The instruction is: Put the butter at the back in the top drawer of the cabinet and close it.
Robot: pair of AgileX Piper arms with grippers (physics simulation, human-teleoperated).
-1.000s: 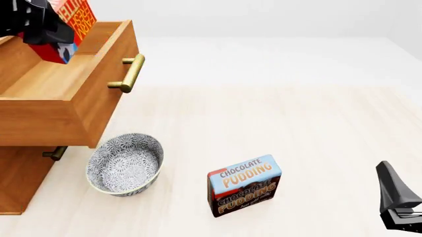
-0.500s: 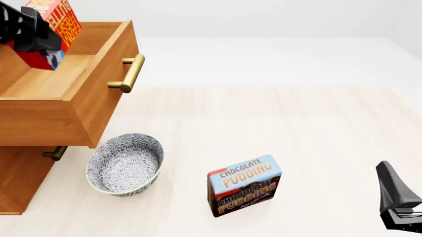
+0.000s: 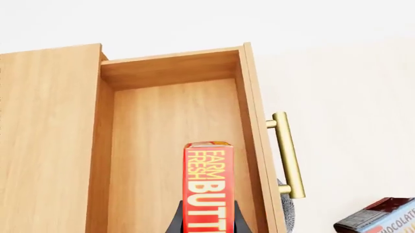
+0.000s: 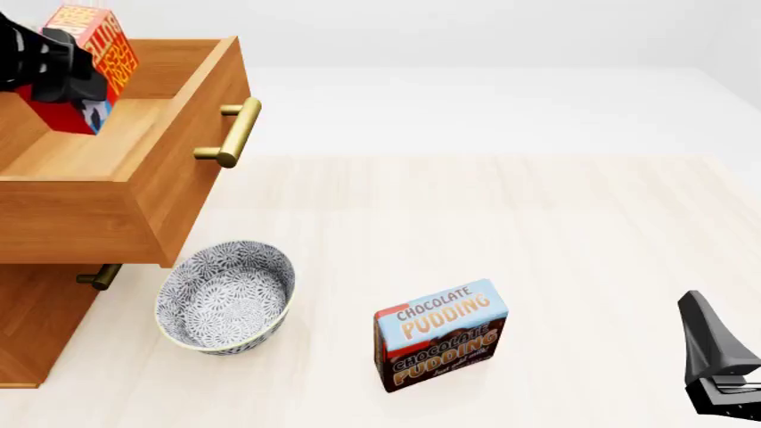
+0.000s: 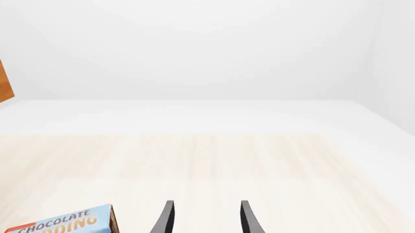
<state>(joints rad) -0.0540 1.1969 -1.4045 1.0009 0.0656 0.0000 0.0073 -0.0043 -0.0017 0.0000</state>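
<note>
The butter (image 4: 98, 55) is a red box with orange lettering, held above the inside of the open top drawer (image 4: 113, 152) of the wooden cabinet (image 4: 36, 321). My left gripper (image 4: 74, 73) is shut on the butter (image 3: 207, 187), whose narrow red face points into the drawer's bare floor (image 3: 162, 145). The drawer's brass handle (image 4: 235, 132) juts out toward the table. My right gripper (image 5: 204, 221) is open with nothing between its fingers, low at the front right (image 4: 719, 366).
A patterned grey bowl (image 4: 226, 296) sits below the open drawer's front. The Chocolate Pudding box (image 4: 440, 334) stands upright on the table, left of the right gripper. A lower drawer's handle (image 4: 98, 277) shows under the open drawer.
My left gripper has carried the butter leftward and a little lower, further over the drawer's inside. The right arm, bowl and pudding box have not moved.
</note>
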